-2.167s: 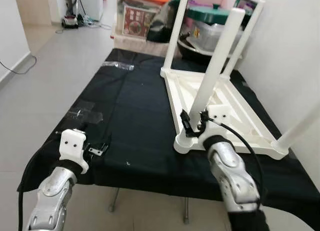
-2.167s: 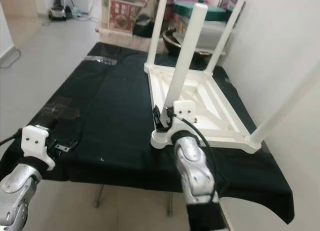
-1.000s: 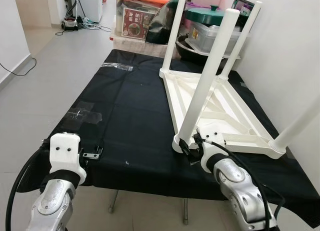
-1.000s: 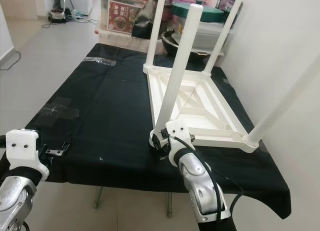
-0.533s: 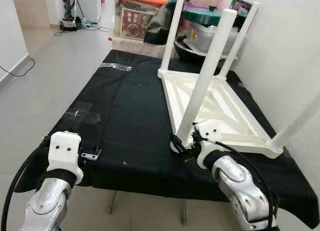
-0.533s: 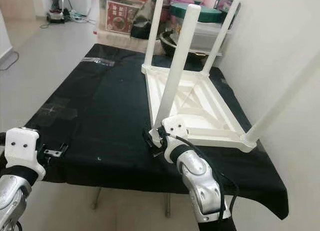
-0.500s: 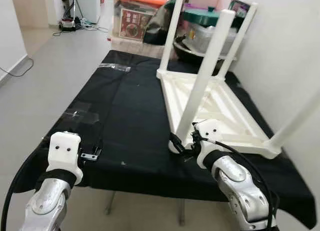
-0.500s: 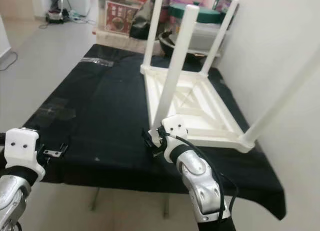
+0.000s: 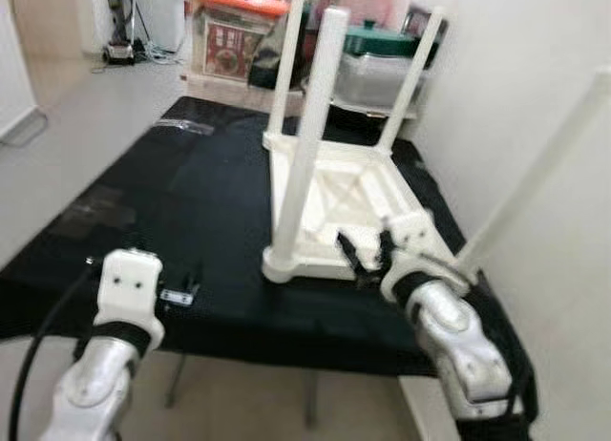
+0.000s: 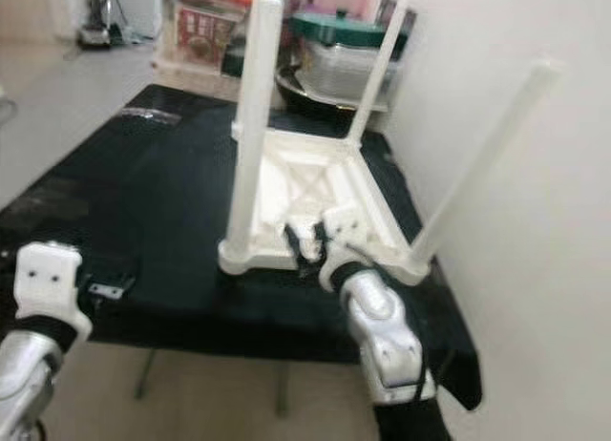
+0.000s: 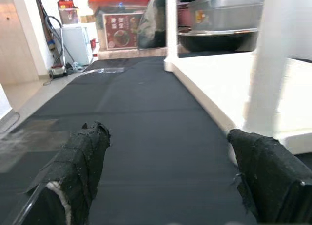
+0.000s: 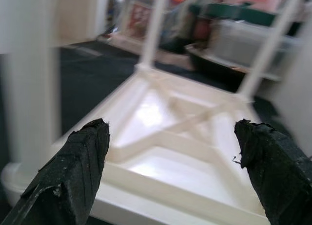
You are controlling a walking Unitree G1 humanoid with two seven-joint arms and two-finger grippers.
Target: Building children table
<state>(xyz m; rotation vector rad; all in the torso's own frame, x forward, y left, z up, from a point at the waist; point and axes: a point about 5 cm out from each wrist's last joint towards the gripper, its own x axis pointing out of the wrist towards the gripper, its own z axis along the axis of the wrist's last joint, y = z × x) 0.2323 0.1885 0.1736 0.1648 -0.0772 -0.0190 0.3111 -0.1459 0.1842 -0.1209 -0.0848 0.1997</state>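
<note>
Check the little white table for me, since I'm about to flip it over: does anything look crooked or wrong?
All four legs are fitted on the upturned white table, lying on the black cloth. The near-right leg stands straight, like the others. No visible cracks.

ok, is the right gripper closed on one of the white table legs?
No: the right gripper is open, its black fingers spread wide before the upturned white plastic table, gripping no leg.
</note>
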